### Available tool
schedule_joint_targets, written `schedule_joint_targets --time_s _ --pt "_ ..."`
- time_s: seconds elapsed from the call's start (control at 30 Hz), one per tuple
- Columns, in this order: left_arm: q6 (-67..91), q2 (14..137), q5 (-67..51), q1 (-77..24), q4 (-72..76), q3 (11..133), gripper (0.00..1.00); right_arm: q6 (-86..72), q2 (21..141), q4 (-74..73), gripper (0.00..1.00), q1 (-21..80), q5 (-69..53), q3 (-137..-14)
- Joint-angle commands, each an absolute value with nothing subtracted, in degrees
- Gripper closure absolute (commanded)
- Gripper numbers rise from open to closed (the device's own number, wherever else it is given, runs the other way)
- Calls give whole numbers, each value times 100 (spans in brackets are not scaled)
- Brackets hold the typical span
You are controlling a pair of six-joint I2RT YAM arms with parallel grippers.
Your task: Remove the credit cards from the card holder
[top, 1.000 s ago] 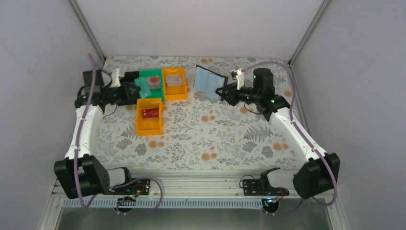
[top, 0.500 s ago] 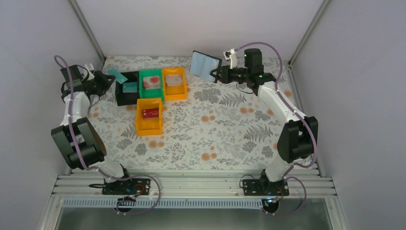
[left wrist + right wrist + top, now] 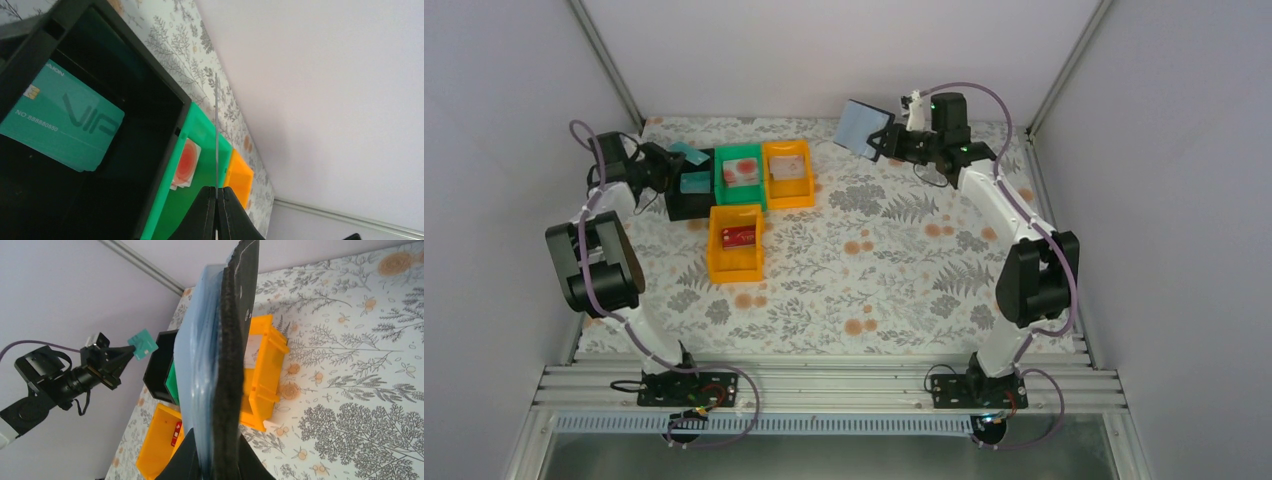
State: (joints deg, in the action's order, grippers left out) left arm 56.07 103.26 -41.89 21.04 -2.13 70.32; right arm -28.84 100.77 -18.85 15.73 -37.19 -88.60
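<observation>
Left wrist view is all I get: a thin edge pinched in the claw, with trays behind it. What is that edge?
Observer: A teal card. The right wrist view shows its flat face in the left claw.
Operator: Where is the card holder?
Observer: The right claw holds the card holder up off the table, at the far side.
Operator: Any tray I cannot see?
Observer: A second orange tray on the near side, with a red card in it.
</observation>
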Motion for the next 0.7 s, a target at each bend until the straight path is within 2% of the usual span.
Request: schedule_joint_targets --time_s 0.0,0.67 --pt "5772 10584 -3774 2017 -100 7073 97 -2980 10015 -1837 96 1582 -3535 -9113" --pt "5141 11534 -3058 1809 -515 7984 98 -2783 9578 -2021 96 1604 -3450 -9038"
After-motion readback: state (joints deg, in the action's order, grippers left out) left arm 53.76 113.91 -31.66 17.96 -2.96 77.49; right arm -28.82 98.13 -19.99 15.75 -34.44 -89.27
